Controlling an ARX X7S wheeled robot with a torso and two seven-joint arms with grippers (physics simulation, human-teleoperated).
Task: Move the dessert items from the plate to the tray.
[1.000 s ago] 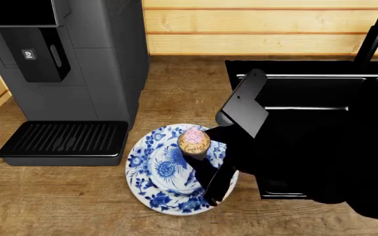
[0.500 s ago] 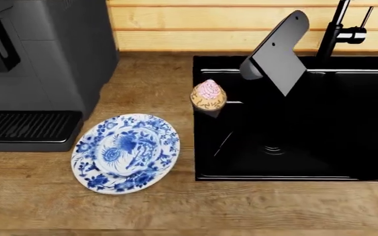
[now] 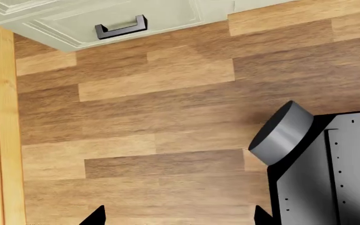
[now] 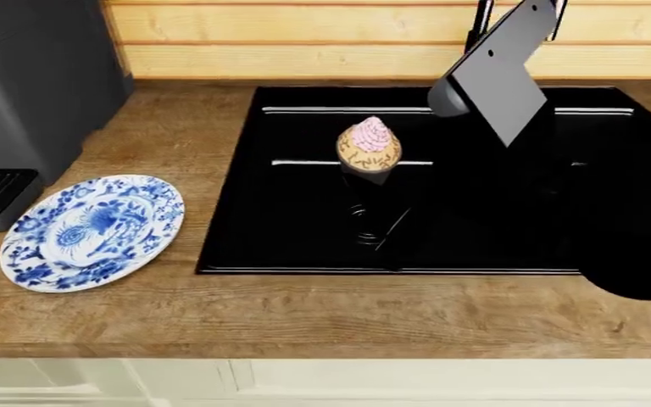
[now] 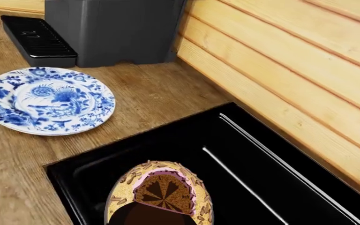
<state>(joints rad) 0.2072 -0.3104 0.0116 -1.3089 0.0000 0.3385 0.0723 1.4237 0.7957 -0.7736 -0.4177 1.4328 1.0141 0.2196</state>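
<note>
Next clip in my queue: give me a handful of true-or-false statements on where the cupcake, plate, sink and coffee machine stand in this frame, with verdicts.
1. The cupcake sits on the plate. False: the right tool holds it up over the black sink.
2. The plate is bare. True.
3. The plate lies on the wooden counter, between the coffee machine and the sink. True.
4. The cupcake has white frosting. False: it is pink.
5. The left tool hangs over the plate. False: its wrist view shows only wood flooring and a cabinet handle.
</note>
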